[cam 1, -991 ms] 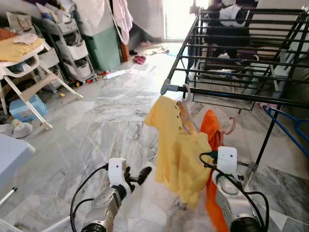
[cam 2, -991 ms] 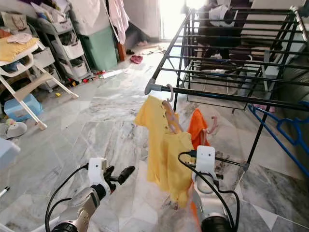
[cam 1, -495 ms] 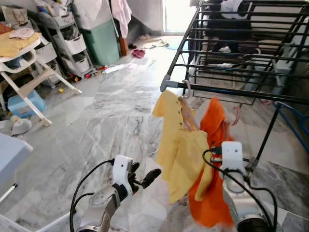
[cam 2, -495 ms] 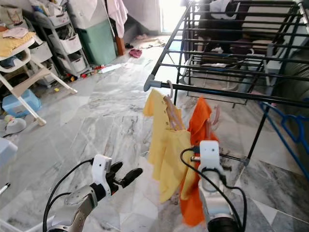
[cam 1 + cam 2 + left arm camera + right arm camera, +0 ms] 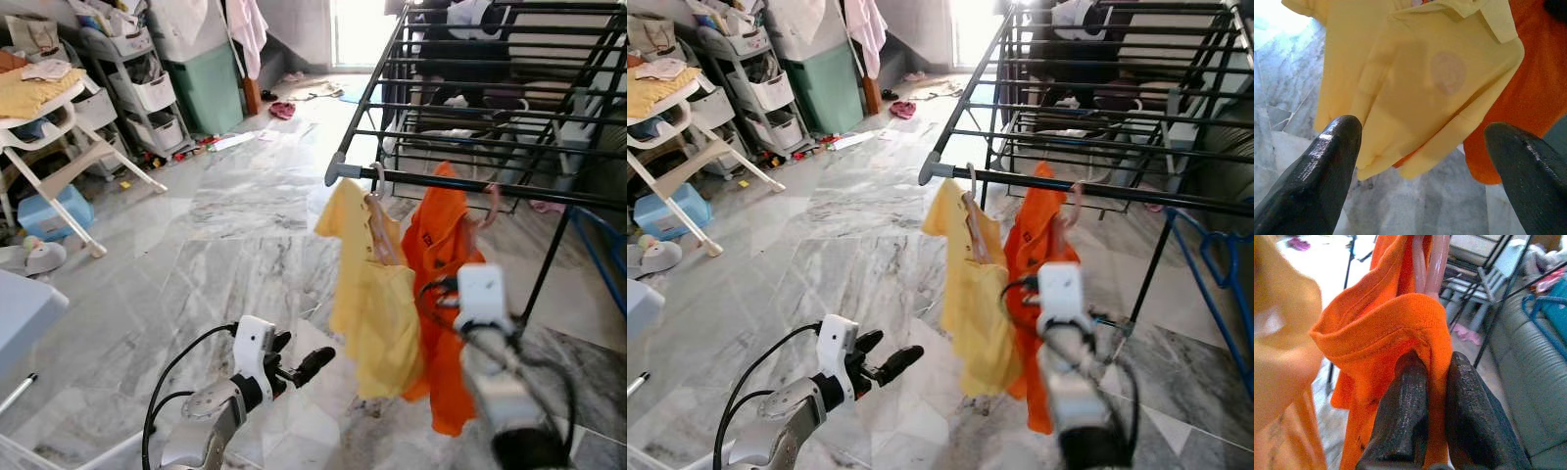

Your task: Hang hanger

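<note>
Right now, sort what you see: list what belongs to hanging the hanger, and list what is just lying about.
Job:
- orange shirt on pink hanger
- right gripper, shut on the shirt
- rack
- yellow shirt, already hung

Lying about:
- high chair
- drawers
- blue stool
- left gripper, open, idle

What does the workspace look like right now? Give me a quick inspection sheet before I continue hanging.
Surface: grey marble floor.
Job's things: orange shirt on a pink hanger, raised to the drying rack rail, hook not clearly over it; yellow shirt already hangs there.
Clutter: white high chair, drawer shelving, items strewn on the floor.
Grippers: right gripper pinches the orange shirt; left gripper open, empty.
Cables: black wires along both arms.
Surroundings: grey sofa beside the rack.
</note>
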{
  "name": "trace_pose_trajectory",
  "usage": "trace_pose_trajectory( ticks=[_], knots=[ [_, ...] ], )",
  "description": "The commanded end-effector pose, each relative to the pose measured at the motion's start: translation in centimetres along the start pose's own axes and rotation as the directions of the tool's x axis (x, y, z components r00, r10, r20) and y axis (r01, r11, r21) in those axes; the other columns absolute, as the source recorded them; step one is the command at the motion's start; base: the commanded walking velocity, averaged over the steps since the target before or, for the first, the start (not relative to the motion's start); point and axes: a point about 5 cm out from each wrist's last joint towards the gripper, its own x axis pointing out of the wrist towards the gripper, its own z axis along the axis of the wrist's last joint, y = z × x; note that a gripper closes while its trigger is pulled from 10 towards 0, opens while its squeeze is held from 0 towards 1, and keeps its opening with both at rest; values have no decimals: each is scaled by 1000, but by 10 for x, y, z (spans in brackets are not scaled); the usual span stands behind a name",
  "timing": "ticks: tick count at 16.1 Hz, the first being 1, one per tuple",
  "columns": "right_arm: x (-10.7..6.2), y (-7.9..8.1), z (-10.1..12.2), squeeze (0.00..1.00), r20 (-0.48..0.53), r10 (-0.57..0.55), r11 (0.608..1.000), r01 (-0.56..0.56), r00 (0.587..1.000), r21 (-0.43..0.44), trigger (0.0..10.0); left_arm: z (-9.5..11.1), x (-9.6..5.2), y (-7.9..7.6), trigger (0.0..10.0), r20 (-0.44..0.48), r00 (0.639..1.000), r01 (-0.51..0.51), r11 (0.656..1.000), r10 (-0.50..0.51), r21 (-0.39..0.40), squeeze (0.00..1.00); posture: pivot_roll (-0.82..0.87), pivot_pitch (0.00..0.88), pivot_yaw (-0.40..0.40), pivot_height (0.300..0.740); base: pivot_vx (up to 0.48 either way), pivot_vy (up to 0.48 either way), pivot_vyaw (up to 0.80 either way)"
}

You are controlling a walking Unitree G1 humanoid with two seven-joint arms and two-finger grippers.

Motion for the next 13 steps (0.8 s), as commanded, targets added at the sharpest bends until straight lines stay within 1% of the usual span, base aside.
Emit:
trace_pose_trajectory(
  ticks=[1,2,3,4,5,6,7,8,9,10,12,13],
  knots=[
    [10,-5,20,0,59,-18,999,16,998,33,10000,0,-3,3,10000,-11,1000,-8,1000,8,6,0,-108,0,99,740,0,0,0],
    [16,-9,24,0,47,-31,998,28,998,59,10000,0,-3,4,10000,-10,1000,-9,1000,9,5,0,-108,0,98,740,0,0,0],
    [22,-13,28,0,43,-39,997,36,998,69,10000,0,-2,4,10000,-11,1000,-11,1000,11,5,0,-107,0,96,740,0,0,0],
    [24,-15,30,0,42,-42,997,39,998,71,10000,-1,-2,4,10000,-11,1000,-12,1000,12,5,0,-107,0,96,740,0,0,0],
    [35,-23,39,0,21,-64,992,61,998,108,10000,-2,-3,4,10000,-18,1000,-15,1000,15,2,0,-107,0,93,740,0,0,0],
    [40,-25,41,0,2,-65,990,64,998,124,10000,-3,-3,4,10000,-20,1000,-16,1000,16,1,0,-106,0,92,740,0,0,0],
    [41,-26,40,0,-12,-63,989,64,998,136,10000,-3,-3,4,10000,-20,1000,-16,1000,16,1,0,-104,0,91,740,0,0,0],
    [45,-27,39,0,-51,-56,984,64,997,165,10000,-4,-3,4,10000,-21,1000,-18,1000,18,1,0,-101,0,89,740,0,0,0],
    [45,-27,38,0,-58,-55,984,64,997,169,10000,-4,-3,4,10000,-21,1000,-18,1000,18,1,0,-100,0,88,740,0,0,0],
    [47,-26,35,0,-108,-39,979,59,993,196,10000,-4,-3,4,10000,-23,1000,-20,1000,20,2,0,-100,0,87,740,0,0,0],
    [47,-24,26,0,-168,-14,973,52,986,225,10000,-5,-2,4,10000,-25,999,-20,1000,21,3,0,-100,0,87,740,0,0,0],
    [47,-23,22,0,-186,-7,975,48,983,218,10000,-5,-2,3,10000,-25,999,-19,1000,20,3,0,-101,0,87,740,0,0,0]
  ],
)
